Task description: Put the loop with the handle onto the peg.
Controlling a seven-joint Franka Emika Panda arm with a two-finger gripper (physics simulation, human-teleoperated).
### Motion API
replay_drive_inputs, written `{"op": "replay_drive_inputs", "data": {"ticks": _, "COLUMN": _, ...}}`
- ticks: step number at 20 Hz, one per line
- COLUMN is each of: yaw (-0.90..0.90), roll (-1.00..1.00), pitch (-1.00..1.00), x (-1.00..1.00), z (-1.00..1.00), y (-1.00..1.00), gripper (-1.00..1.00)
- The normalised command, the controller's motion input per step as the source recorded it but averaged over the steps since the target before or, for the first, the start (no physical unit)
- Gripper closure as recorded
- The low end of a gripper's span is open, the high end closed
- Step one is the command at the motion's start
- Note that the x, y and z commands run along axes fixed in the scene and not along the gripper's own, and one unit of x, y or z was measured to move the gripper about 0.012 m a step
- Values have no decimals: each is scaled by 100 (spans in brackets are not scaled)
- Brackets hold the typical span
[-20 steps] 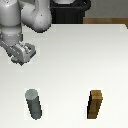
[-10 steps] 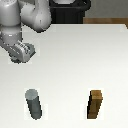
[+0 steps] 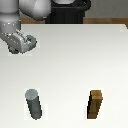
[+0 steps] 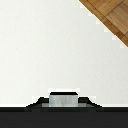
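My gripper [image 3: 23,44] hangs over the table near the exterior view's left edge, tilted. It is shut on a grey metal piece, the loop with the handle [image 3: 28,42]. In the wrist view a short grey tab of the loop [image 4: 63,99] shows against the dark gripper body; the ring's hole is hidden. The peg [image 3: 34,104], a plain grey upright cylinder, stands on the table toward the front, well apart from the gripper.
A brown square wooden block [image 3: 96,105] stands upright to the exterior view's right of the peg. The white table [image 3: 75,65] ends at a wooden floor [image 4: 111,15]. A dark robot base [image 3: 67,12] sits at the back.
The gripper with the grey loop has lifted slightly and turned a little. The peg and the brown block have not moved.
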Motion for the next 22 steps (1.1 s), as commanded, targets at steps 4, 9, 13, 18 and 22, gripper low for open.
{"op": "replay_drive_inputs", "data": {"ticks": 4, "yaw": 0, "roll": 0, "pitch": 0, "x": 0, "z": 100, "y": 0, "gripper": 100}}
{"op": "replay_drive_inputs", "data": {"ticks": 9, "yaw": 0, "roll": 0, "pitch": 0, "x": 0, "z": 80, "y": 0, "gripper": 100}}
{"op": "replay_drive_inputs", "data": {"ticks": 13, "yaw": -51, "roll": 0, "pitch": 0, "x": 0, "z": 0, "y": 0, "gripper": 100}}
{"op": "replay_drive_inputs", "data": {"ticks": 18, "yaw": -96, "roll": 0, "pitch": 0, "x": 0, "z": 0, "y": 0, "gripper": 100}}
{"op": "replay_drive_inputs", "data": {"ticks": 22, "yaw": -95, "roll": 0, "pitch": 0, "x": 0, "z": 0, "y": 0, "gripper": 100}}
